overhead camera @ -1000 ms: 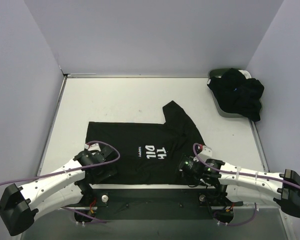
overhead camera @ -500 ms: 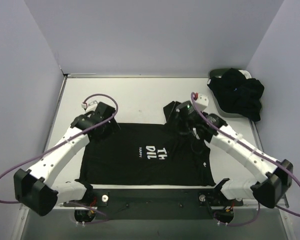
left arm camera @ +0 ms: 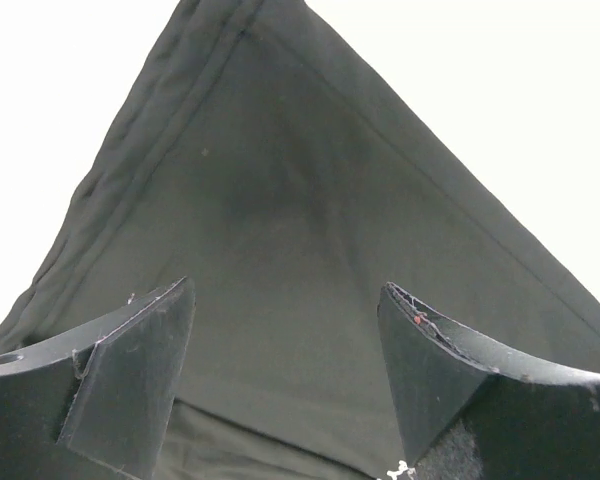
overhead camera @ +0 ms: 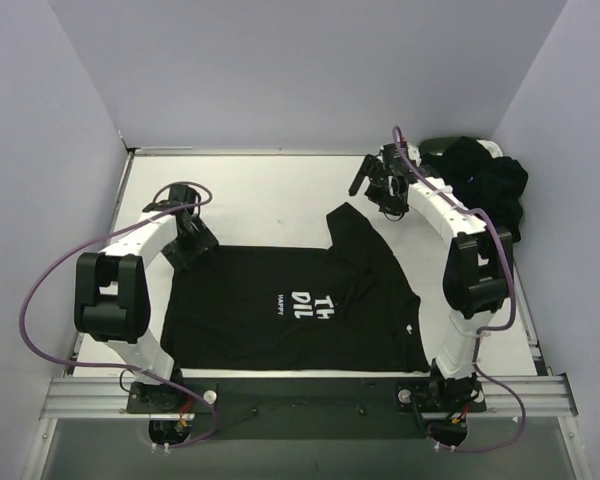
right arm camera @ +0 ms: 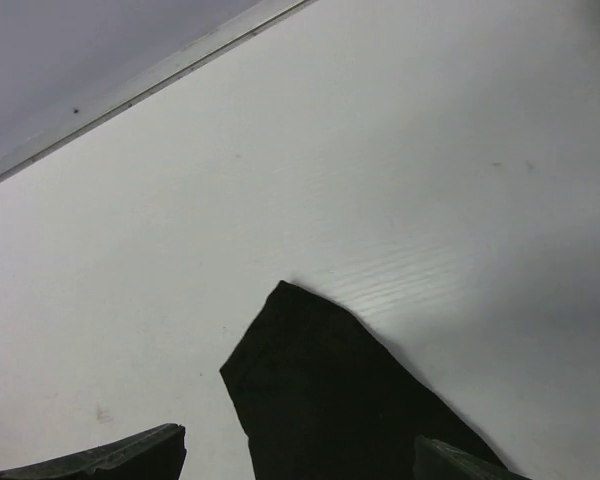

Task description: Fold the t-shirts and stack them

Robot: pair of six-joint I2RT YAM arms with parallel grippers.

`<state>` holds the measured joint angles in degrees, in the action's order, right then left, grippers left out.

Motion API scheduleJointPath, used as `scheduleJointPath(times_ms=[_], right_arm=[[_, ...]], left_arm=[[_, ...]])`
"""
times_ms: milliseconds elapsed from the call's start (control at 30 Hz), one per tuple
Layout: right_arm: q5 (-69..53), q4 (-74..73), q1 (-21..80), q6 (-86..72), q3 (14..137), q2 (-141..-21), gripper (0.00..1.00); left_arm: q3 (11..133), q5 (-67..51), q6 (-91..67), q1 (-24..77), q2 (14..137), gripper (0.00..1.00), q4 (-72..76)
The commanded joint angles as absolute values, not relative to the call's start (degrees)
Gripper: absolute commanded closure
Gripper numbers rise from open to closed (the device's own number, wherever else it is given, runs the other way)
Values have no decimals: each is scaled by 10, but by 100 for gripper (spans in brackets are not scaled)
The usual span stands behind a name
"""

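Observation:
A black t-shirt [overhead camera: 290, 300] with white lettering lies spread flat in the middle of the table, one sleeve [overhead camera: 346, 218] pointing to the back. My left gripper [overhead camera: 194, 246] is open and low over the shirt's far left corner [left arm camera: 280, 210], a finger on either side of the cloth. My right gripper [overhead camera: 376, 188] is open and empty, above bare table just behind the sleeve tip [right arm camera: 310, 390]. More black shirts [overhead camera: 485, 195] lie heaped at the back right. I cannot make out a white garment.
A dark oval basket [overhead camera: 438, 150] stands in the back right corner under the heap of shirts. Grey walls close in the table [overhead camera: 260, 190] at the back and sides. A metal rail [overhead camera: 300, 395] runs along the near edge.
Both arms have swung from the near edge to the back: the left to the shirt's far left corner, the right past the sleeve. The shirt's near hem now lies flatter and wider.

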<state>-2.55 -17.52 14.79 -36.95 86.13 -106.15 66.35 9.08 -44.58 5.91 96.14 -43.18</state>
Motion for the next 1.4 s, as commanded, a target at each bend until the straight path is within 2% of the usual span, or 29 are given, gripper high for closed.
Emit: scheduleJointPath(times_ms=[0, 300, 333, 500, 700, 1133, 1367], right_arm=[[-147, -143, 149, -343, 938, -1126, 3], [-227, -162, 145, -373, 1088, -1267, 8], [-234, -160, 144, -378, 1092, -1276, 11], [-288, -124, 150, -427, 1081, -1307, 15], [-294, -100, 153, -446, 1061, -1319, 17], [-275, -92, 127, -435, 1026, -1315, 17], [-279, -91, 127, -433, 1022, -1316, 16]], left_arm=[[703, 55, -422, 41, 975, 16, -382], [728, 31, -437, 40, 1004, 17, -371], [723, 31, -439, 40, 1002, 18, -368], [718, 39, -446, 40, 1002, 18, -366], [713, 47, -446, 40, 1005, 18, -364], [659, 49, -461, 42, 970, 20, -340], [661, 47, -463, 54, 996, 21, -326]])
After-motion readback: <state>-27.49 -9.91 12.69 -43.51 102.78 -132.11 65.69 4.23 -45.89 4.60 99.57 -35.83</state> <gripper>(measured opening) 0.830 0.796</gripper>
